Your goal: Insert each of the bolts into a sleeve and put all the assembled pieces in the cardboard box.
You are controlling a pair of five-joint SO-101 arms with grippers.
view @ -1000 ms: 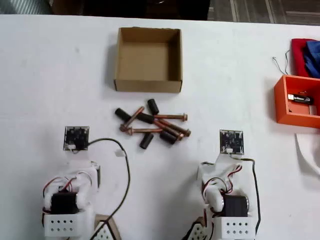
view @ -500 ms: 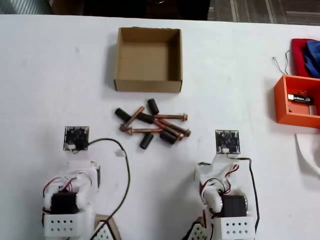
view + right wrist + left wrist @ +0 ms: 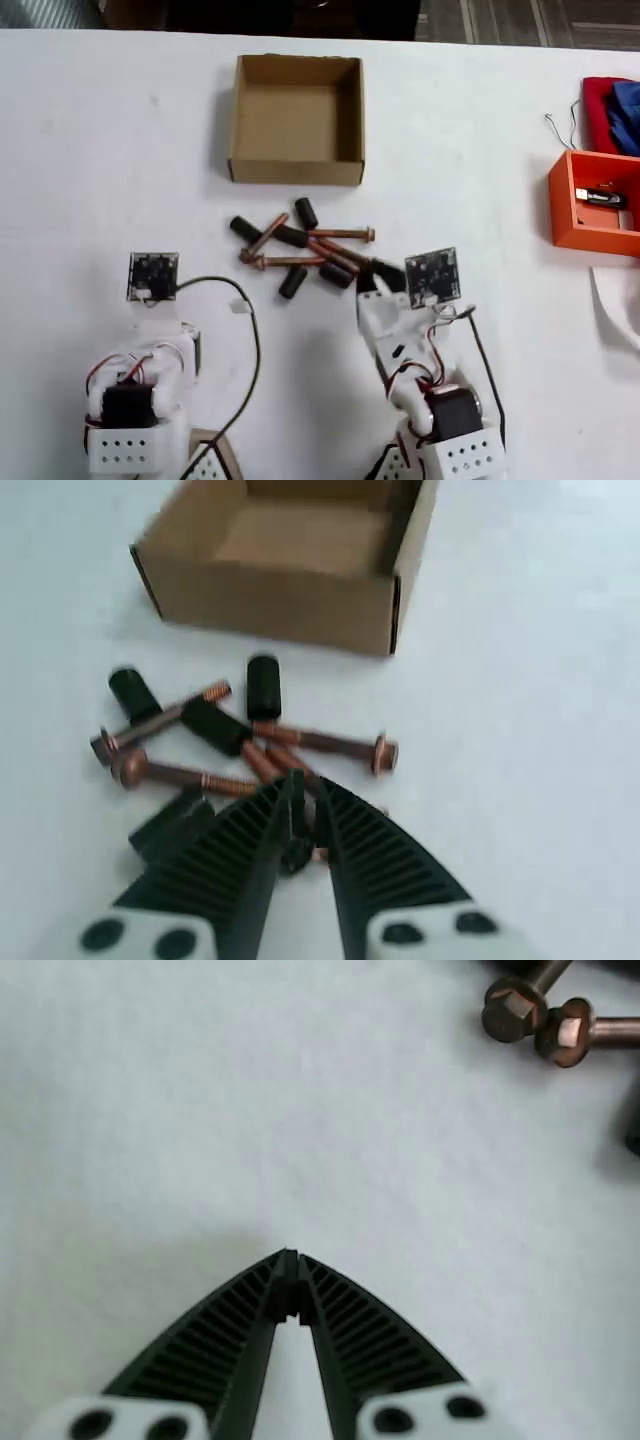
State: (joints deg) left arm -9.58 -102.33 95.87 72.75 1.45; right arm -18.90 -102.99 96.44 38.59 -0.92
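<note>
The bolts (image 3: 342, 234) and black sleeves (image 3: 305, 213) are piled loose just in front of the cardboard box (image 3: 296, 171). The right gripper (image 3: 307, 788) is held closed at the pile's near edge. The left gripper (image 3: 288, 1266) is held closed over the table (image 3: 200, 1110).

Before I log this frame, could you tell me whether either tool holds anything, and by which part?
The left tool is shut on nothing. The right tool is at the bolts; whether it grips one cannot be told.
</note>
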